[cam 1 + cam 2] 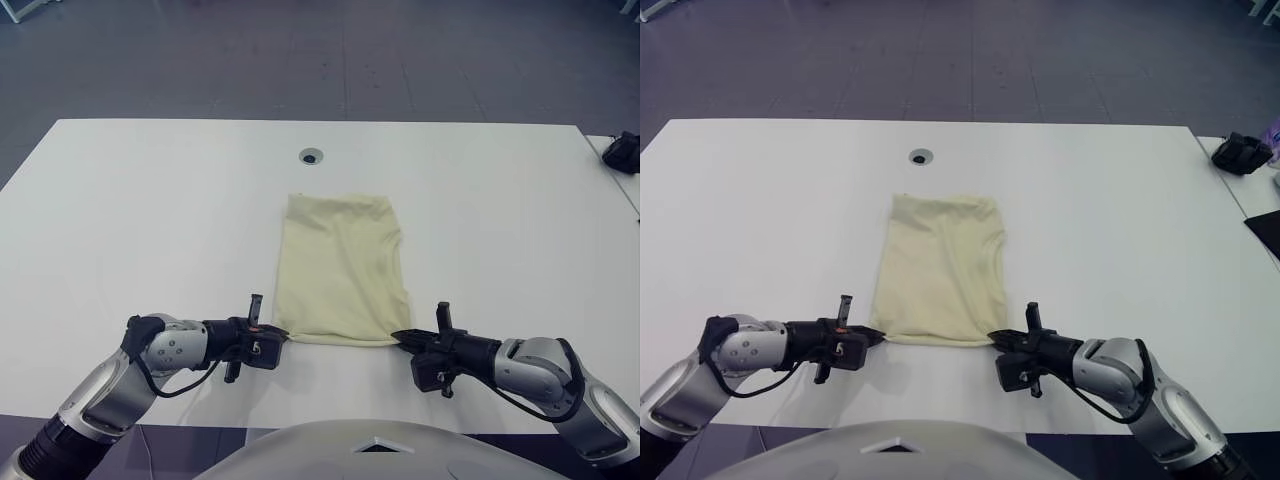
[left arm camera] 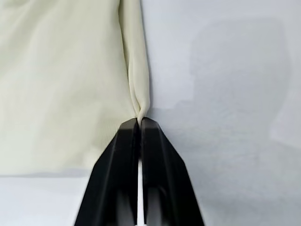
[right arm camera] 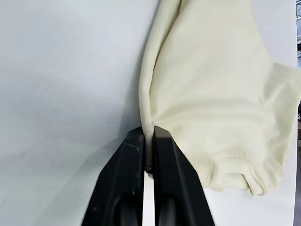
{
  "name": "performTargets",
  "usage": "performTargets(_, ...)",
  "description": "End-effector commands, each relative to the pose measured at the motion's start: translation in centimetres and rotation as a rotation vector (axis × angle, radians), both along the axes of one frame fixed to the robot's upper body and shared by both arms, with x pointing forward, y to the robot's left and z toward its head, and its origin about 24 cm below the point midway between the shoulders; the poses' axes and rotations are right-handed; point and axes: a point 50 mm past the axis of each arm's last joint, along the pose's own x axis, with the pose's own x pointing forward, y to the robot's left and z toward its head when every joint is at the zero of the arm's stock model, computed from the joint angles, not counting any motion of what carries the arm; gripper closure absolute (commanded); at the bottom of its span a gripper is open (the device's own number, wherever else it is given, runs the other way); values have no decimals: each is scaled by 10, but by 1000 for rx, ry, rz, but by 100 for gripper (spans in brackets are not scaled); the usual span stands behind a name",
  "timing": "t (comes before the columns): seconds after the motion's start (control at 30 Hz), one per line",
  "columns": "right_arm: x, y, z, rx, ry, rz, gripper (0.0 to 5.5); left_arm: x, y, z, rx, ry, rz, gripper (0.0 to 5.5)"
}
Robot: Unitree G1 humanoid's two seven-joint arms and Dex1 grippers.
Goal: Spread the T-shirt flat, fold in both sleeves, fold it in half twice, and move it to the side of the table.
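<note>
A pale yellow T-shirt (image 1: pixel 340 268) lies on the white table (image 1: pixel 140 220) as a narrow rectangle, its sleeves folded in, running from mid-table toward me. My left gripper (image 1: pixel 279 335) is shut on the shirt's near left corner (image 2: pixel 139 112). At the near right corner (image 3: pixel 149 126) my right gripper (image 1: pixel 398 337) is also shut on the cloth. Both grippers rest low at the table surface, one on each side of the near hem.
A round cable hole (image 1: pixel 311 156) sits in the table beyond the shirt. A black object (image 1: pixel 622 151) lies on a neighbouring table at the far right. Bare tabletop stretches to both sides of the shirt.
</note>
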Motion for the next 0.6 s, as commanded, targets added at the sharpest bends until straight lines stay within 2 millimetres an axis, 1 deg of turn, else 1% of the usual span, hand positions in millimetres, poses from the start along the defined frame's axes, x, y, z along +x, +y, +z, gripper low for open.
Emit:
performTargets(0.03, 2, -1, 16, 32, 92, -15, 545, 1, -4, 11, -27, 100, -42, 550)
performTargets(0.17, -12, -6, 19, 47, 375, -63, 545, 1, -3, 20, -37, 207, -60, 550)
performTargets(0.27, -22, -11, 21, 18, 525, -68, 545, -1, -3, 24, -54, 285, -57, 550)
performTargets(0.37, -26, -13, 25, 12, 600, -81, 545, -5, -4, 27, -78, 366, -44, 550)
performTargets(0.6, -24, -15, 39, 58, 681, -93, 545, -10, -4, 35, -136, 524, -29, 550)
